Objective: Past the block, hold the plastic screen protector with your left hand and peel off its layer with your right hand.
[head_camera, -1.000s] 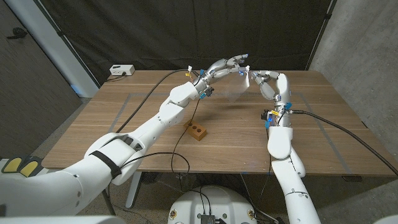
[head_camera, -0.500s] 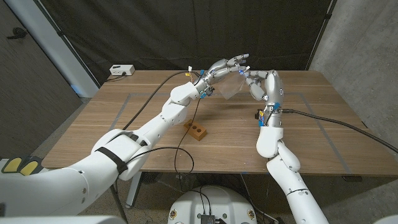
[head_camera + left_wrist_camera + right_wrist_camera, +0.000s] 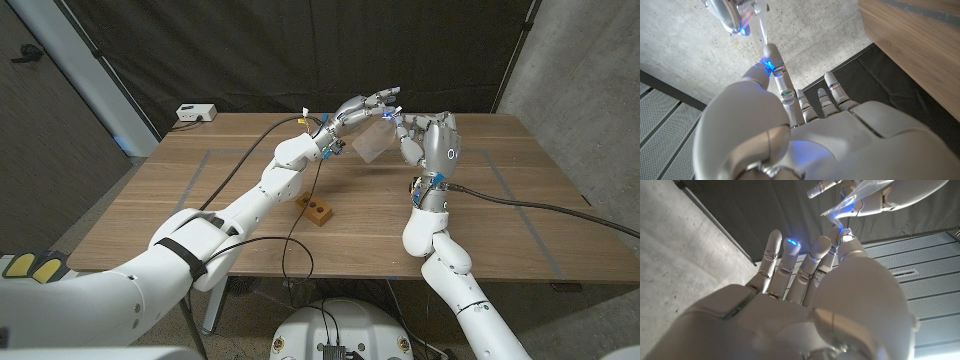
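The robot's left hand (image 3: 365, 106) pinches the clear plastic screen protector (image 3: 374, 142) aloft beyond the small wooden block (image 3: 316, 211), apparently so the right hand (image 3: 428, 138), fingertips nipping its upper corner, can strip the layer.

Your only tabletop obstacles: the wooden block (image 3: 316, 211) with the cable (image 3: 293, 235) beside it, and the white box (image 3: 195, 113) at the far-left corner.

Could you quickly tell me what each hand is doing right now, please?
Left hand: holds the screen protector up above the table.
Right hand: fingertips at the protector's edge; whether it pinches the layer cannot be told.
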Tool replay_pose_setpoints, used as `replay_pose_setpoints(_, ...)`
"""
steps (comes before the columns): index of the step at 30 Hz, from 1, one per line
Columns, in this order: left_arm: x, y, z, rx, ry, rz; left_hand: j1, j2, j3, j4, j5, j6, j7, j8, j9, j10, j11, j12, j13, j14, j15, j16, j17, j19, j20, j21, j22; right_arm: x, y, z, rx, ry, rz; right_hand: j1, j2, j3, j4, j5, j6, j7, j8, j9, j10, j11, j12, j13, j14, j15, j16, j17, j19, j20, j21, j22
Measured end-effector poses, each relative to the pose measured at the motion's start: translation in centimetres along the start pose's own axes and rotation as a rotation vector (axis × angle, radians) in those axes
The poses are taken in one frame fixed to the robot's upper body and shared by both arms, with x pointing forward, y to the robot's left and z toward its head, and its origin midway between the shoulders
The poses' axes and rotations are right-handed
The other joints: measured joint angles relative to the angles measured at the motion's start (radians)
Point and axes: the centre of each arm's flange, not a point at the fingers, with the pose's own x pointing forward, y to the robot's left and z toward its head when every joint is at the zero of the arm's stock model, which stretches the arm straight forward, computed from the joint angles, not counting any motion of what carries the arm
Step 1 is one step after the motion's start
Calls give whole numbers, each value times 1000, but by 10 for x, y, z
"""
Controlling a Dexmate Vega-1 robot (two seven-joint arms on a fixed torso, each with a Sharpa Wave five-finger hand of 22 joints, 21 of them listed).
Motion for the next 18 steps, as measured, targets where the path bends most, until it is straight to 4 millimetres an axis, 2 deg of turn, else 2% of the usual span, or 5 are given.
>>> replay_pose_setpoints(9, 1, -2, -1, -39, -8, 9, 1, 1, 3, -3, 8, 2, 9, 6, 12, 3, 3, 0, 0, 0, 0, 0, 0, 0, 0, 7, -2, -12, 6, 19, -81, -75, -27, -9, -9, 25, -5, 30, 15, 3, 9, 0, 11, 0, 38, 67, 7, -3, 0, 0, 9, -2, 9, -20)
replay_pose_setpoints(18, 2, -4, -1, -61, -8, 2, 1, 1, 10, -1, 15, 8, 16, 6, 13, 8, -2, 0, 0, 0, 0, 0, 0, 0, 0, 15, -5, -16, 20, 30, -95, -136, -1, -19, -19, 37, -7, 42, 19, 5, 12, 0, 12, 2, 38, 78, 7, -3, 0, 0, 9, -2, 28, -32)
